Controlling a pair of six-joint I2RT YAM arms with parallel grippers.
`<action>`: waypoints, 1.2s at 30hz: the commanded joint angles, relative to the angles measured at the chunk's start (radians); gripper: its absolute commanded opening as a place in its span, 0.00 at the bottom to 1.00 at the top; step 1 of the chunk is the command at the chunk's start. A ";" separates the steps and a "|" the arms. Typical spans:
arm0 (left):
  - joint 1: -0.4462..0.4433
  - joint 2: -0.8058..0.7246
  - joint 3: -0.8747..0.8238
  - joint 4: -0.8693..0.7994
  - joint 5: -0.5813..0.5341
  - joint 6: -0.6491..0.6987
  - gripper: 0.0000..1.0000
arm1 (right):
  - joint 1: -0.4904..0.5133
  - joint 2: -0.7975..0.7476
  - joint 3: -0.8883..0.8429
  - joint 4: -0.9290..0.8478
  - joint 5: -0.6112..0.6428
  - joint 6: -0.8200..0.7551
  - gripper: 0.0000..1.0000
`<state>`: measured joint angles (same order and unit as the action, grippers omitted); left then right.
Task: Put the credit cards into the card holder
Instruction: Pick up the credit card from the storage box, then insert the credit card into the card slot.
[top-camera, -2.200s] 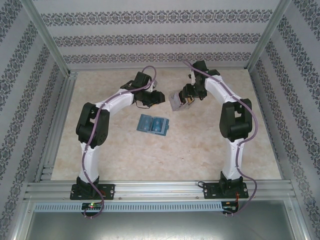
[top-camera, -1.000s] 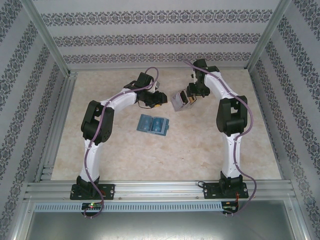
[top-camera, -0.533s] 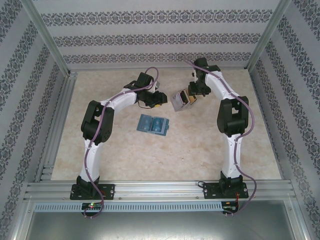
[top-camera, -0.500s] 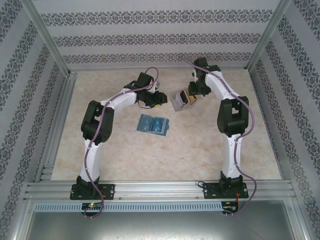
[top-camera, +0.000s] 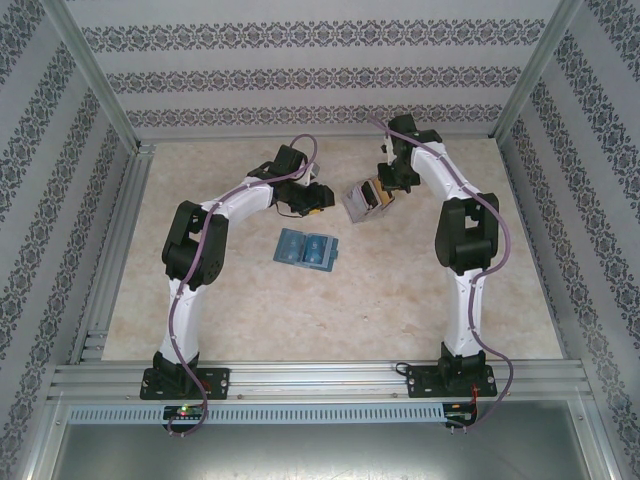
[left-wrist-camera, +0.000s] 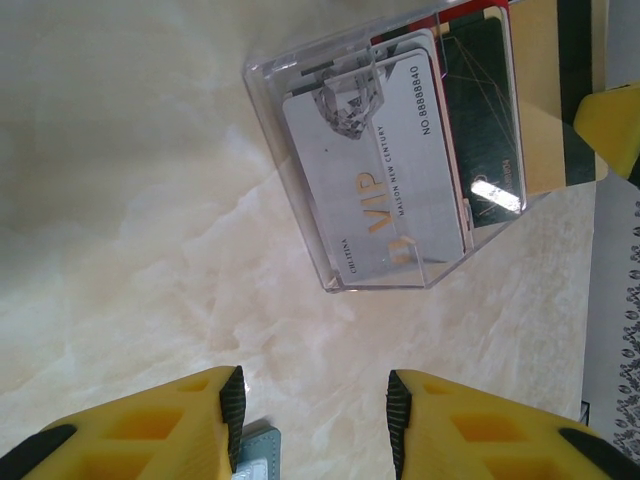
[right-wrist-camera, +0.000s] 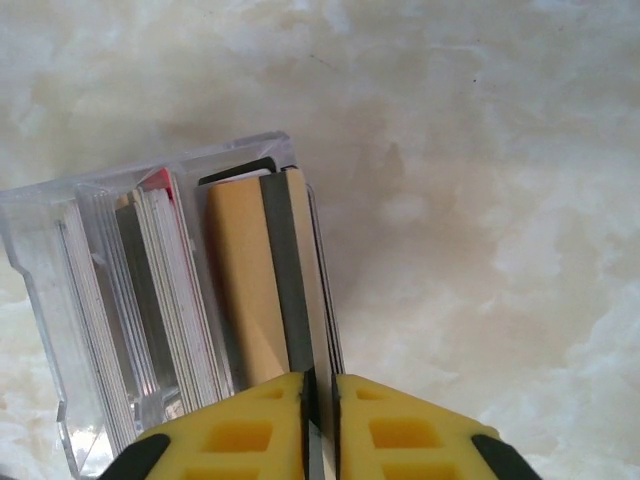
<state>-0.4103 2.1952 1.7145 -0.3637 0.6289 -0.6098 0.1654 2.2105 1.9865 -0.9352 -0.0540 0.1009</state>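
Right gripper (right-wrist-camera: 320, 400) clamped shut on tan card (right-wrist-camera: 245, 290), which sits in clear stand (right-wrist-camera: 60, 300) straight ahead of the fingers. Other cards (right-wrist-camera: 165, 290) packed in the stand to its left: silver VIP card (left-wrist-camera: 385, 180) at the front, black one (left-wrist-camera: 485, 110) behind. Left gripper (left-wrist-camera: 312, 410) jaws apart, nothing between, hovering just short of stand. Wallet (top-camera: 307, 248) open flat on table (top-camera: 400, 300), just nearside of left gripper, apart from stand.
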 joint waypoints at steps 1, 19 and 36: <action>0.008 -0.019 -0.013 -0.001 0.017 -0.008 0.44 | -0.011 -0.076 -0.019 -0.007 -0.010 -0.009 0.14; 0.013 -0.082 -0.043 -0.031 0.000 -0.009 0.44 | -0.026 -0.246 -0.166 0.079 -0.265 0.067 0.06; 0.073 -0.327 -0.299 -0.116 -0.067 0.035 0.44 | 0.162 -0.677 -0.902 0.701 -0.520 0.498 0.06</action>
<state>-0.3607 1.9156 1.4536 -0.4286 0.5907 -0.6048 0.2722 1.5593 1.1431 -0.4156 -0.5426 0.4728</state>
